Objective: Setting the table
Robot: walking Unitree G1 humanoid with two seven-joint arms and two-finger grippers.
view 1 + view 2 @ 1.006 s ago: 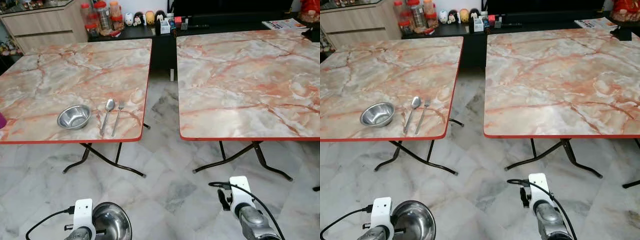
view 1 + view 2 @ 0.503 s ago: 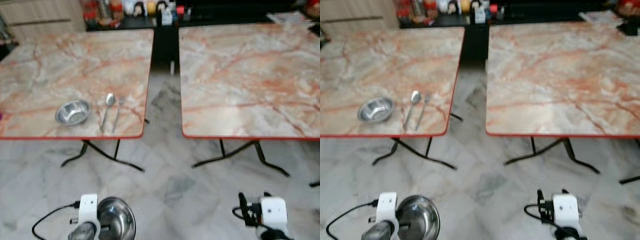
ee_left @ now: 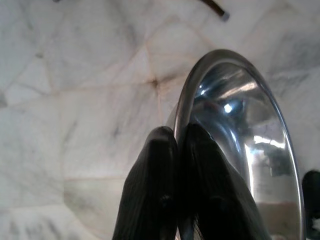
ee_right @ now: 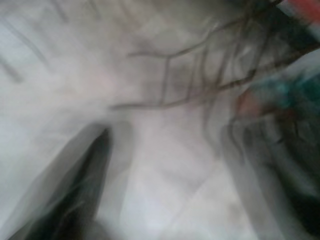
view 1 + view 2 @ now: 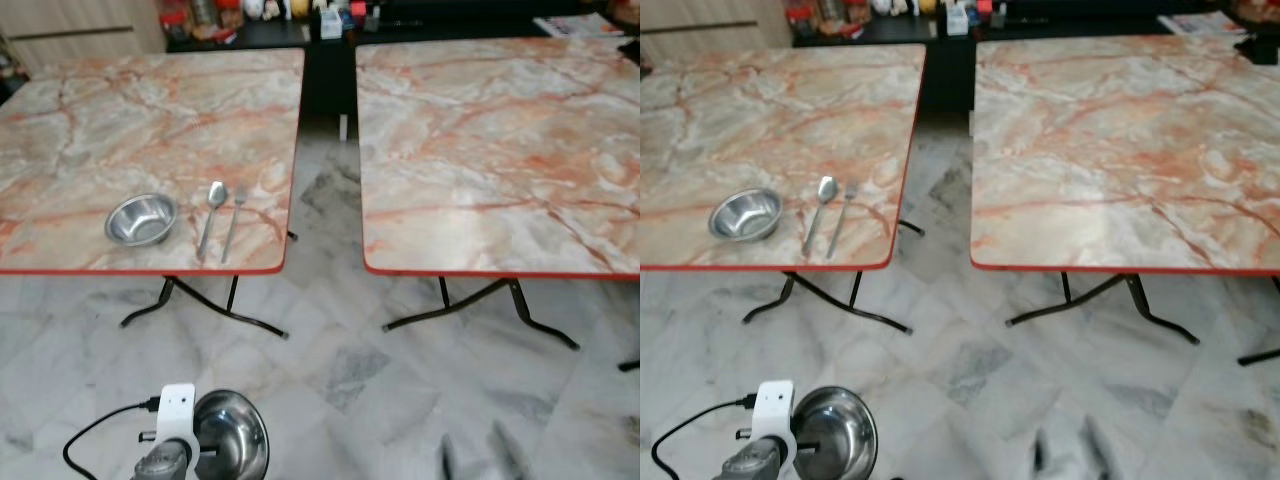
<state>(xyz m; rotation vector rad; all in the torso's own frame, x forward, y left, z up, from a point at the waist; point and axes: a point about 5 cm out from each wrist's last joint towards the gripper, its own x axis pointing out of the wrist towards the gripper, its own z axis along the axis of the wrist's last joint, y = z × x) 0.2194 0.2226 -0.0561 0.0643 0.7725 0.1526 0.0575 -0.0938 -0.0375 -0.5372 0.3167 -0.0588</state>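
Left gripper [image 3: 172, 145] low over marble floor [image 5: 340, 370], fingers pinching rim of shiny steel bowl [image 5: 232, 447]. Second bowl [image 5: 141, 218] sits on left table [image 5: 150, 110] near front edge, spoon [image 5: 212, 217] just beside it, fork [image 5: 233, 221] next. Right table [image 5: 500, 140] stands beside. Right gripper [image 5: 480, 462] blurry, fingers apart, holding nothing.

No readable text, labels or numbers anywhere.

right claw [image 4: 165, 190] motion-blurred, held bowl [image 5: 232, 448] edge-cropped
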